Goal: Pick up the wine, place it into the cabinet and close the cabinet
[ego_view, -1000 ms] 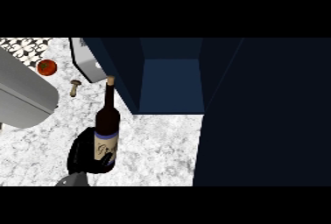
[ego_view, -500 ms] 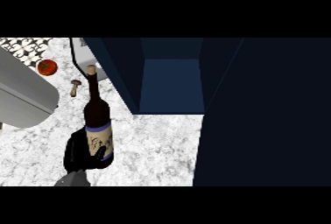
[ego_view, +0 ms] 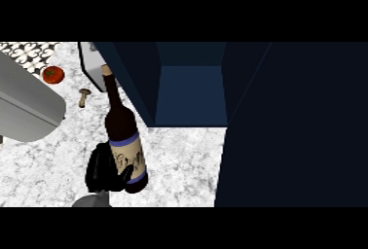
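Note:
The wine bottle (ego_view: 123, 136) is dark, with a blue-banded label and a cork-coloured top. It stands over the marble counter (ego_view: 179, 155), its neck leaning up and to the left. My left hand (ego_view: 102, 168) is shut round its lower body from the left, with the thumb across the label. The open cabinet (ego_view: 191, 92) lies just right of the bottle, showing a dark blue inside. Its wide dark door (ego_view: 295, 126) fills the right side of the view. The bottle's top sits just left of the cabinet's dark edge. My right hand does not show.
A large grey rounded object (ego_view: 25, 107) takes up the left edge. A red tomato (ego_view: 52, 74) and a small mushroom (ego_view: 84, 97) lie on the counter left of the bottle's neck. A pale slanted panel (ego_view: 90, 65) sits behind the neck.
The bottle looks larger and higher in my left hand. Its top has swung up and to the left, and its base has shifted slightly right.

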### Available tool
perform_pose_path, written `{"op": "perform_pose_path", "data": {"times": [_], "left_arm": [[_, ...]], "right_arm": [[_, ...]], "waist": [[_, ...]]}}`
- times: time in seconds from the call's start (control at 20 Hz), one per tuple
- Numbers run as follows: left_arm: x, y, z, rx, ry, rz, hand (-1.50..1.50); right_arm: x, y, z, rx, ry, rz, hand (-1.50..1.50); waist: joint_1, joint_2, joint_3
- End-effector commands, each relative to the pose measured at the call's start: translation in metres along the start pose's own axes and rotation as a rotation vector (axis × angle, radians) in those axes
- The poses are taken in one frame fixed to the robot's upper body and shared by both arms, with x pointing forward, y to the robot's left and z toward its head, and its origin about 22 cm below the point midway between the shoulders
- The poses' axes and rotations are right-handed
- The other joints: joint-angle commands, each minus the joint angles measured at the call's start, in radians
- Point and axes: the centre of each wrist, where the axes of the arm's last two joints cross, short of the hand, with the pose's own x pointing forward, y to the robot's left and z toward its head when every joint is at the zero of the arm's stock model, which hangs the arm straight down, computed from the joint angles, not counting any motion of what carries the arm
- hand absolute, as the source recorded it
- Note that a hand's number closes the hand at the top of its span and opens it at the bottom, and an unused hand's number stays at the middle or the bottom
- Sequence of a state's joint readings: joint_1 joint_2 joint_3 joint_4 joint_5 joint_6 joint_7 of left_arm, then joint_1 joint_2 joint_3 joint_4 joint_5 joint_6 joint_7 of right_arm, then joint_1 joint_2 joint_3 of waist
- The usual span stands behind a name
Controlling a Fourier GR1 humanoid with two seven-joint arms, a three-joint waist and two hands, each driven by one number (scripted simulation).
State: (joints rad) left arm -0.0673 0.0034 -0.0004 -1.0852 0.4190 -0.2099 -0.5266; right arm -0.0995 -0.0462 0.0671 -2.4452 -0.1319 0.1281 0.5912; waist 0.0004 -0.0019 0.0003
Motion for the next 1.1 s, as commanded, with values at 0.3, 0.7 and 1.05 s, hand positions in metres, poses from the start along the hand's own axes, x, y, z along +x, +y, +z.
{"op": "perform_pose_path", "data": {"times": [0.3, 0.7, 1.05], "left_arm": [[0.005, -0.078, 0.001, -0.024, 0.028, 0.018, 1.5], [-0.013, -0.105, -0.005, 0.059, 0.07, 0.044, 1.5], [-0.037, -0.097, 0.001, 0.095, 0.088, 0.035, 1.5]], "right_arm": [[0.009, -0.006, 0.019, 0.044, -0.026, -0.03, -1.5], [-0.012, 0.004, 0.003, 0.018, -0.011, -0.022, -1.5], [0.0, -0.002, 0.006, 0.011, 0.001, -0.028, -1.5]], "waist": [[-0.005, 0.001, 0.0], [-0.005, 0.002, 0.0], [-0.005, 0.002, -0.001]]}}
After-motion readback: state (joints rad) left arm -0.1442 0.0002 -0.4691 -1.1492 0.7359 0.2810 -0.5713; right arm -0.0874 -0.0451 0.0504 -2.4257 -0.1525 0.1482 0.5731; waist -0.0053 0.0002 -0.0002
